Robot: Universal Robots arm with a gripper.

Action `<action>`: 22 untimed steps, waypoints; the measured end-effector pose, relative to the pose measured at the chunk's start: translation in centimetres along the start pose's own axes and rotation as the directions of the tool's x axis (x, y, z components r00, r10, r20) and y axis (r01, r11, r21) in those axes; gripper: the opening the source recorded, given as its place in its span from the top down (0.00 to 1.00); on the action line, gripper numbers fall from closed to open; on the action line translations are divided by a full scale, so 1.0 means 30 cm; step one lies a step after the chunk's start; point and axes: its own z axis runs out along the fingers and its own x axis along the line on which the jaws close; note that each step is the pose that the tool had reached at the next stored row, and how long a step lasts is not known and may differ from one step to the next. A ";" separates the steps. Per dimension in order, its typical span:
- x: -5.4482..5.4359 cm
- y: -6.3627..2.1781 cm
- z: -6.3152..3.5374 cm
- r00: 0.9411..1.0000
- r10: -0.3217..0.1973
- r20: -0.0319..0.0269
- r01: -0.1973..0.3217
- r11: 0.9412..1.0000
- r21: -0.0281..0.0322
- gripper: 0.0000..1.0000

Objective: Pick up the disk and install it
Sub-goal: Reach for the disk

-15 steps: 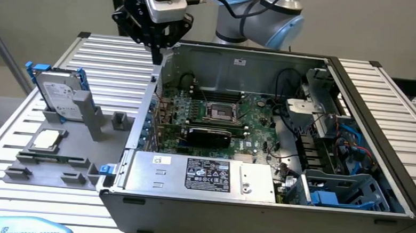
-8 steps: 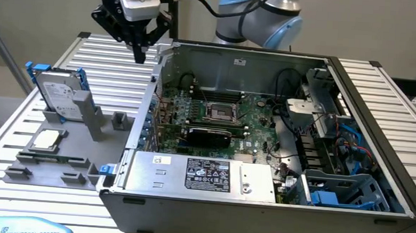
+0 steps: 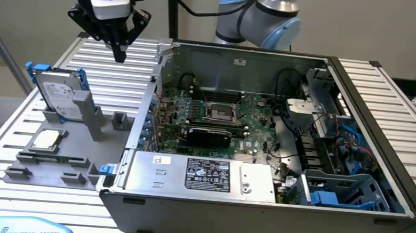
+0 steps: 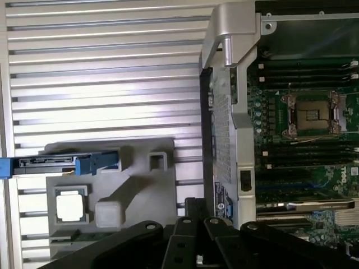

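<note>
The disk [image 3: 58,95], a silver-grey drive with a white label and blue rails, stands on edge in a grey holder [image 3: 71,141] at the exterior view's left. In the wrist view the disk [image 4: 56,165] appears edge-on as a dark strip between blue ends. My gripper [image 3: 119,52] hangs high over the slatted table, beyond the disk and just outside the case's far left corner. Its black fingers [image 4: 185,235] are shut with nothing between them.
The open computer case [image 3: 378,131] takes up the centre and right, with its motherboard [image 3: 215,114], a silver power supply with a black label [image 3: 198,174] and a blue drive cage [image 3: 340,190]. A small square chip [image 3: 46,139] lies on the grey holder.
</note>
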 end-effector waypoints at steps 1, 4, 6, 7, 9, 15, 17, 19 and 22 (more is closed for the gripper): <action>0.016 0.000 0.001 1.000 0.000 0.000 0.000 1.000 0.000 0.89; 0.061 0.000 0.004 1.000 0.000 -0.002 0.000 1.000 0.000 0.89; 0.091 0.001 0.007 1.000 0.000 -0.002 0.000 1.000 0.000 0.89; 0.107 0.001 0.009 1.000 0.000 -0.002 0.000 1.000 0.000 0.89; 0.138 0.003 0.012 1.000 0.000 -0.003 0.000 1.000 0.000 0.89; 0.229 0.008 0.022 1.000 0.000 -0.003 0.000 1.000 0.000 0.89; 0.260 0.010 0.025 1.000 0.000 -0.003 0.000 1.000 0.000 0.89; 0.291 0.011 0.027 1.000 0.000 -0.004 0.000 1.000 0.000 0.89; 0.337 0.014 0.031 1.000 0.000 -0.004 0.000 1.000 0.000 0.89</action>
